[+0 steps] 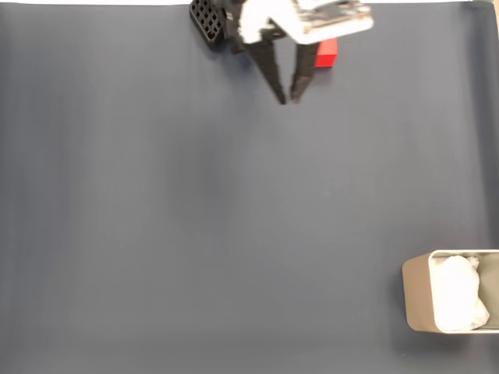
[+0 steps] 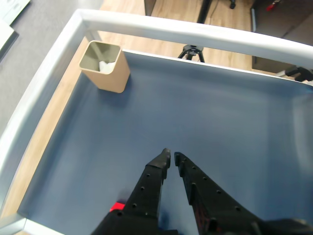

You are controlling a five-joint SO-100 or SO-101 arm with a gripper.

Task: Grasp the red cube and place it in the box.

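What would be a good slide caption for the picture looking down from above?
Gripper nearly closed and empty beside the red cube at the mat's top edge, the box far off at bottom right.

The tabletop (image 1: 195, 218) is covered by a plain dark blue-grey mat that takes up nearly the whole fixed view. In the wrist view the mat (image 2: 205, 112) has a pale wooden border along its left side and a light metal rail running along the left and top of the frame.

Two things lie on the mat. The cube (image 1: 327, 52) sits at the top edge of the fixed view, right of centre; in the wrist view a sliver of it (image 2: 117, 206) shows at the bottom left. The box (image 1: 418, 300), beige with white paper inside, stands at the lower right of the fixed view, cut by the frame edge, and at the upper left of the wrist view (image 2: 110, 78). Cube and box are well apart.
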